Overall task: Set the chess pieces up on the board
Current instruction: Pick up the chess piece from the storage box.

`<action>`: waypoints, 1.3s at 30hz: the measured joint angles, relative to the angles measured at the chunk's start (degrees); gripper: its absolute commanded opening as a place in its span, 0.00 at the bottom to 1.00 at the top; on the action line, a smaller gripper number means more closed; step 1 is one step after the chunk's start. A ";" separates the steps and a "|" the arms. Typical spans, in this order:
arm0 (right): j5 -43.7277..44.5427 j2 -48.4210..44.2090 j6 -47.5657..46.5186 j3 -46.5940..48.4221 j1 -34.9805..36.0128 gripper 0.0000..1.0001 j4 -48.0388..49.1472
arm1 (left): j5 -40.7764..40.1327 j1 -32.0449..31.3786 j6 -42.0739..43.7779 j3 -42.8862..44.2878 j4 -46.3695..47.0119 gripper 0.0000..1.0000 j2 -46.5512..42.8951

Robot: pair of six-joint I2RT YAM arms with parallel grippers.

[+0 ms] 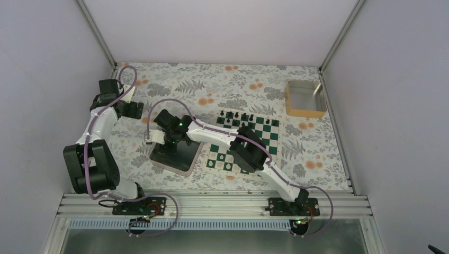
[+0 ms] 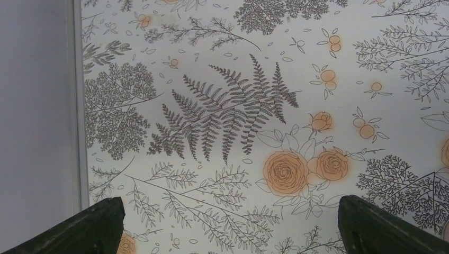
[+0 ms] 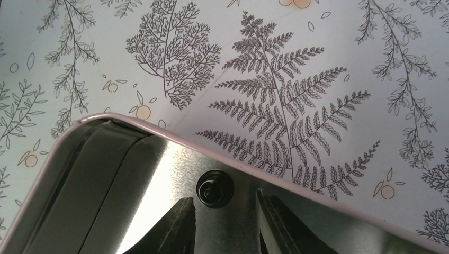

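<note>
One small dark piece point(image 3: 214, 188) stands in the tray point(image 3: 159, 132), just inside the rim and just ahead of the right gripper point(image 3: 225, 225). That gripper's jaws are about a third open and hold nothing.

Risk 1: the piece sits close to the raised rim. A finger moving forward may strike the rim, or push the piece along the shiny floor before the jaws close.
Risk 2: the piece is tiny and glare blurs its outline. An off-centre pinch would likely tip it or squeeze it out.
Risk 3: the right forearm lies over the near half of the board point(image 1: 270, 132). A low swing toward a square could sweep whatever stands there.

Chess pieces point(image 1: 244, 116) line the board's far row, so a placement there should come from above, not sideways.

Room: the strip of tablecloth point(image 2: 227, 106) between tray and board is narrow, and it is wider left of the tray. The left gripper point(image 2: 229, 211) hangs farther back on the left, jaws fully apart with only cloth beneath. It is close to the side wall point(image 2: 37, 106), so there is little slack there. A tan box point(image 1: 305, 99) sits in the far right corner, close to the board.
</note>
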 measured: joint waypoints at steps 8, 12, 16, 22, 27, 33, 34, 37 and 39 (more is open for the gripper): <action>0.00 0.00 1.05 0.00 0.00 0.30 1.03 | 0.15 0.00 0.00 -0.09 0.00 1.00 0.00; -0.02 0.00 1.14 0.00 0.00 0.29 1.05 | 0.26 0.00 0.00 -0.13 0.00 1.00 0.00; -0.07 0.00 1.18 0.00 0.00 0.26 1.07 | 0.26 0.00 0.00 -0.11 0.00 1.00 0.00; -0.24 0.02 1.29 0.00 0.35 0.25 1.07 | 0.26 0.00 0.00 -0.13 0.00 1.00 0.00; -0.28 0.02 1.29 0.00 1.01 0.25 1.07 | 0.26 0.00 0.00 -0.13 0.00 1.00 0.00; -0.26 0.09 1.29 0.00 1.14 0.20 1.09 | 0.35 0.00 0.00 -0.13 0.00 1.00 0.00; -0.26 0.11 1.29 0.00 1.11 0.18 1.09 | 0.44 0.00 0.00 -0.13 0.00 1.00 0.00; -0.24 0.35 1.33 0.00 1.11 0.13 1.29 | 0.70 0.00 0.00 -0.13 0.00 1.00 0.00; -0.22 0.70 1.31 0.00 1.11 0.10 1.31 | 0.76 0.00 0.00 -0.13 0.00 1.00 0.00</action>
